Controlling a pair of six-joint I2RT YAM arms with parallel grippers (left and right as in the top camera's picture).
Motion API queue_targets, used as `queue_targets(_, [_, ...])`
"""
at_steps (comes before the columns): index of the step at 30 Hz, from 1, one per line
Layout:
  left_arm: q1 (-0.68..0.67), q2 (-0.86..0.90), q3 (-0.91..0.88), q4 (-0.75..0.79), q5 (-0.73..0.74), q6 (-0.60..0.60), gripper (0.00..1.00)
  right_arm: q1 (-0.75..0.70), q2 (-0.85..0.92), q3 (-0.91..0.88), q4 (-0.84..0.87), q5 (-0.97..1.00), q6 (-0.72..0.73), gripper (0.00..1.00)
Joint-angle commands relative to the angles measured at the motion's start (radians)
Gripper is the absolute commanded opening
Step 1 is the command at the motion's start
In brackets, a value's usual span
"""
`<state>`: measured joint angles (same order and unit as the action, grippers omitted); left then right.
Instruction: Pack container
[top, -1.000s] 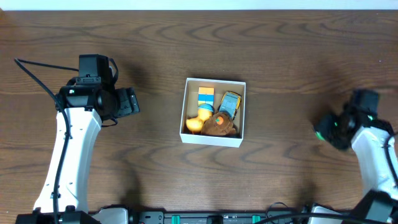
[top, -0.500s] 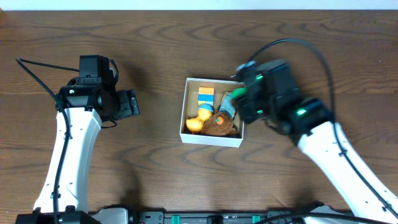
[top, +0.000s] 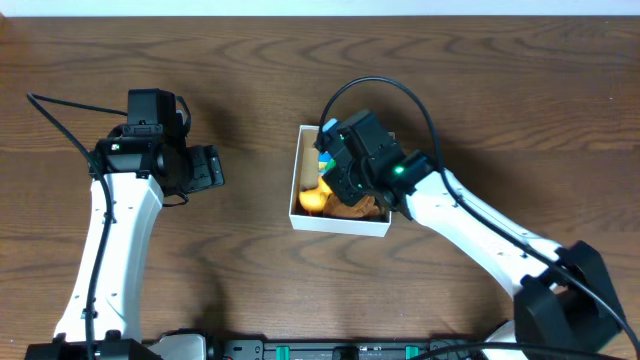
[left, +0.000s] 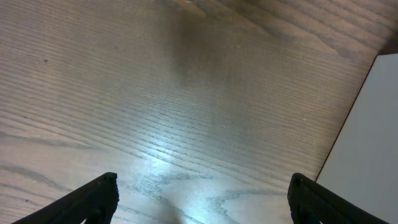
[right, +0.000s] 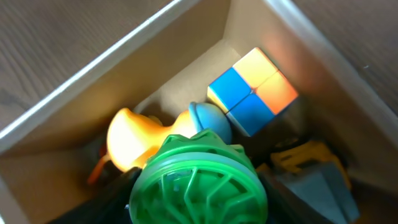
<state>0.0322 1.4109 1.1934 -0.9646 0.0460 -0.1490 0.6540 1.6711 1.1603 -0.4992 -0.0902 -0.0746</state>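
The container (top: 297, 212) is a small white box with a tan bottom at the table's centre. Inside lie a yellow duck-shaped toy (top: 313, 198), a blue-and-orange cube (right: 252, 93), a brown toy (top: 352, 207) and a grey-and-yellow toy (right: 311, 168). My right gripper (top: 345, 160) hangs over the box's inside, opening to release a round green ribbed toy (right: 199, 183) just above the duck (right: 134, 137). My left gripper (left: 202, 199) is open and empty over bare wood left of the box, whose white wall (left: 367, 143) shows at its right.
The table (top: 480, 90) is dark brown wood. The left arm (top: 110, 230) stands at the left side, the right arm (top: 480, 230) reaches in from the lower right. A black cable (top: 400, 100) loops over the box's far side.
My right arm has swung from the far right edge to over the box, carrying the green toy, and now covers much of the box's contents. The left arm has not moved.
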Motion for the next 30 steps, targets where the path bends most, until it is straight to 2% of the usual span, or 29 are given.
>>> queue_targets(1, [-0.001, 0.007, 0.0, -0.003, -0.004, 0.017, 0.87, 0.008, 0.001, 0.014, 0.016, -0.004, -0.009, 0.65])
queue_targets(2, [-0.001, 0.007, 0.0, -0.003, -0.004, 0.017, 0.87, 0.008, -0.003, 0.016, 0.019, -0.005, -0.009, 0.76])
queue_targets(3, [-0.001, 0.007, 0.0, -0.003, -0.004, 0.017, 0.87, 0.008, -0.003, 0.017, 0.021, -0.004, -0.009, 0.82])
queue_targets(7, [-0.001, 0.007, 0.0, -0.004, -0.004, 0.017, 0.87, 0.007, -0.011, 0.026, 0.024, -0.003, -0.009, 0.83])
queue_targets(8, [-0.001, 0.007, 0.0, -0.003, -0.004, 0.017, 0.87, 0.004, -0.014, 0.029, 0.023, -0.003, -0.009, 0.86])
queue_targets(9, [-0.001, 0.007, 0.0, -0.003, -0.004, 0.017, 0.87, -0.003, -0.018, 0.032, 0.019, -0.002, -0.004, 0.93])
queue_targets(10, [-0.001, 0.007, 0.0, -0.003, -0.004, 0.017, 0.87, -0.014, -0.024, 0.037, 0.014, 0.021, 0.032, 0.97])
queue_targets(14, [-0.001, 0.007, 0.0, -0.004, -0.004, 0.017, 0.87, -0.092, -0.056, 0.053, -0.029, 0.137, 0.205, 0.99])
queue_targets(17, [-0.005, 0.007, 0.0, -0.003, 0.0, 0.028, 0.87, -0.196, -0.088, 0.08, -0.092, 0.173, 0.275, 0.99])
queue_targets(22, [-0.064, 0.007, 0.0, 0.022, 0.021, 0.107, 0.88, -0.397, -0.116, 0.123, -0.164, 0.161, 0.279, 0.99])
queue_targets(23, [-0.074, 0.007, 0.0, 0.03, 0.021, 0.107, 0.97, -0.431, -0.116, 0.125, -0.172, 0.159, 0.28, 0.99])
queue_targets(27, [-0.083, 0.007, 0.0, 0.062, 0.021, 0.107, 0.98, -0.553, -0.119, 0.125, -0.177, 0.168, 0.27, 0.99])
queue_targets(30, [-0.084, 0.007, 0.0, 0.069, 0.024, 0.107, 0.98, -0.614, -0.135, 0.124, -0.22, 0.124, 0.19, 0.99])
